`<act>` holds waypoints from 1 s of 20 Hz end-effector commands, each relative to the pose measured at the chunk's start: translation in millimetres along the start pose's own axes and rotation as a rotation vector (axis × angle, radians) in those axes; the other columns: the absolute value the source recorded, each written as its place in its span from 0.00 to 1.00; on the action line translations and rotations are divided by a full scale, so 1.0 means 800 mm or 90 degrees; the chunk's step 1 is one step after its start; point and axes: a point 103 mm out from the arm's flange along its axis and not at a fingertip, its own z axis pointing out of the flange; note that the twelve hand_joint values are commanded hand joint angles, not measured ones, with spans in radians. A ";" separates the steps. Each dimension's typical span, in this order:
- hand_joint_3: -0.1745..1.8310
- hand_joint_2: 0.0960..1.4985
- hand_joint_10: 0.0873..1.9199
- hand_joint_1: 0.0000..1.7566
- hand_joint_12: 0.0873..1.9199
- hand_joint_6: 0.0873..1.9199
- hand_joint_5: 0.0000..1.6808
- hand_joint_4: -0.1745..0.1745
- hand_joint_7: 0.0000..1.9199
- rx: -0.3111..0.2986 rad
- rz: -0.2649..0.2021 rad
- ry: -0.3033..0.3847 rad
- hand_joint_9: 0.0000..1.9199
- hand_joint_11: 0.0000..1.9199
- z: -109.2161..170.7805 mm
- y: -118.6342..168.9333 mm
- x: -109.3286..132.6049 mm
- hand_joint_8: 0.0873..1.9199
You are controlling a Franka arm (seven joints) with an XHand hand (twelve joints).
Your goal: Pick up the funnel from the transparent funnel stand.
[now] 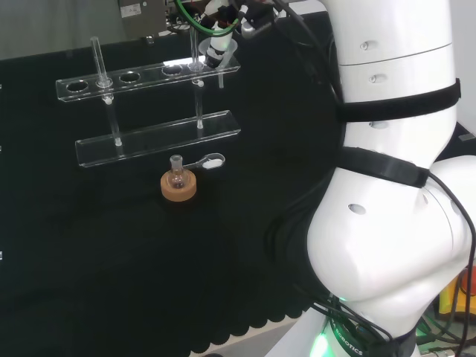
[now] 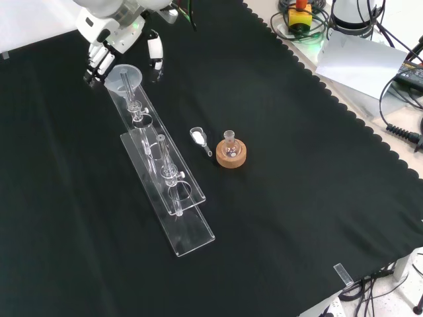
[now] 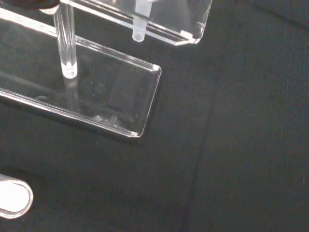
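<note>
My hand (image 2: 122, 41) hangs at the far end of the clear stand (image 2: 173, 198), fingers spread to either side of the funnel (image 2: 124, 78) and, as far as the front view shows, not touching it. The funnel sits upright in the end hole of the stand's upper shelf, its wide pale mouth up and its thin stem (image 3: 139, 26) poking down through the shelf; in the head view it is at the shelf's right end. Close by on the shelf, two slim upright posts (image 2: 160, 153) join it to the base plate. Beside the stand on the black cloth (image 2: 297, 198), a small scoop of white powder (image 2: 197, 137) lies just next to a little glass flask (image 2: 229, 141) on a cork ring (image 2: 231, 157). Bare cloth opens wide beyond them toward the scalloped edge, where cables and papers lie off the bench.
</note>
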 end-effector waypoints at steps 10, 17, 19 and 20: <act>0.31 0.42 0.41 0.38 0.72 0.00 0.06 0.50 0.00 -0.002 -0.004 -0.011 0.11 0.22 0.003 0.009 -0.001 0.14; 0.32 0.42 0.41 0.39 0.72 0.00 0.06 0.51 0.00 0.002 -0.005 -0.037 0.11 0.22 0.003 0.015 0.003 0.14; 0.32 0.41 0.41 0.39 0.72 0.00 0.07 0.51 0.00 0.006 -0.006 -0.040 0.11 0.21 0.002 0.015 0.004 0.14; 0.32 0.41 0.41 0.39 0.72 0.00 0.07 0.51 0.00 0.007 -0.007 -0.041 0.11 0.21 0.002 0.016 0.004 0.14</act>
